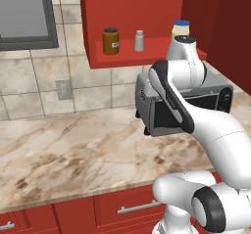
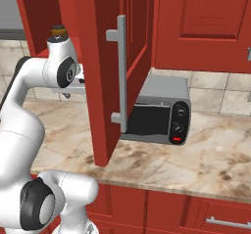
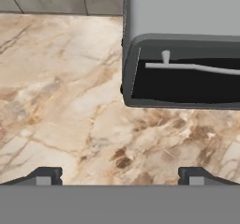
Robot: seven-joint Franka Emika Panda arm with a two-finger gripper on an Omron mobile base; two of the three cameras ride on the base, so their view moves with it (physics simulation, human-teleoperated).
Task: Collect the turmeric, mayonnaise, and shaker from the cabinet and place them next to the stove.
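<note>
Pincer (image 3: 120, 174) spread wide, empty, over counter (image 3: 70, 115); left base view shows turmeric (image 1: 111, 40), shaker (image 1: 139, 41) shelved

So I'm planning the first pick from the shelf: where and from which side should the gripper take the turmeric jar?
Grip the turmeric around its amber body, below the dark lid, coming in level from the open front of the cabinet. It stands upright near the shelf's left end, well apart from the shaker, so open jaws should fit either side.
</note>
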